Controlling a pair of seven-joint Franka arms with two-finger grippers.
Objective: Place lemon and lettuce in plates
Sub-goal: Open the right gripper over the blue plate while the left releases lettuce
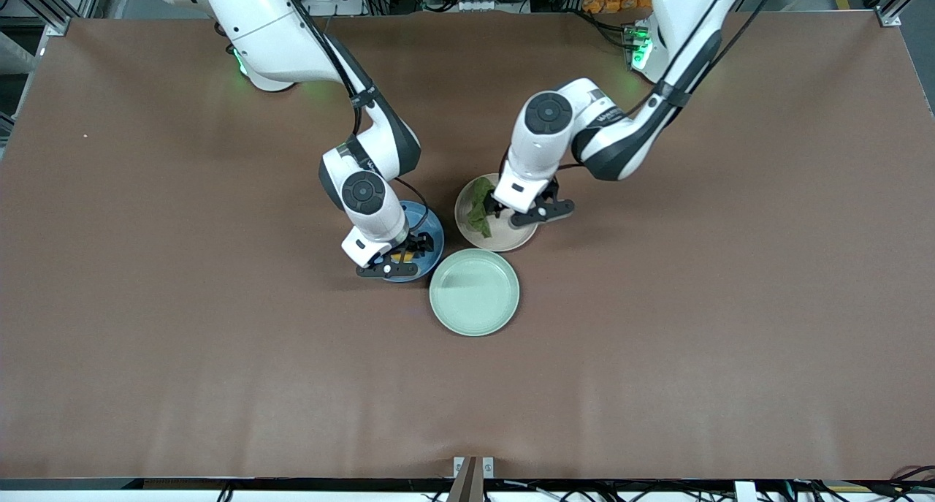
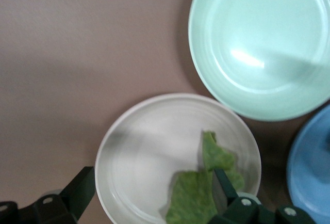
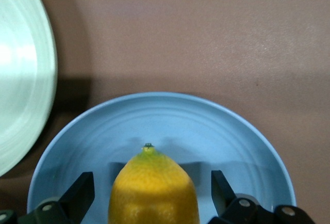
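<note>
The yellow lemon [image 3: 153, 190] lies in the blue plate [image 3: 170, 118]. My right gripper [image 3: 152, 192] stands open around it, with a gap between each finger and the rind. In the front view the right gripper [image 1: 404, 258] hangs low over that blue plate [image 1: 437, 232], and the lemon is mostly hidden under it. The dark green lettuce [image 2: 198, 198] lies in the beige plate [image 2: 144, 146], close against one finger [image 2: 223, 185] of my open left gripper [image 2: 152, 190]. Seen from the front, the lettuce [image 1: 480, 206] rests on the part of the beige plate [image 1: 504, 242] toward the right arm, beside the left gripper [image 1: 524, 211].
A pale mint-green plate [image 1: 475, 291] with nothing in it sits just nearer the front camera than the two other plates, almost touching both. It also shows in the wrist views as the mint-green plate [image 2: 263, 43] and its rim [image 3: 20, 74]. Bare brown table surrounds the plates.
</note>
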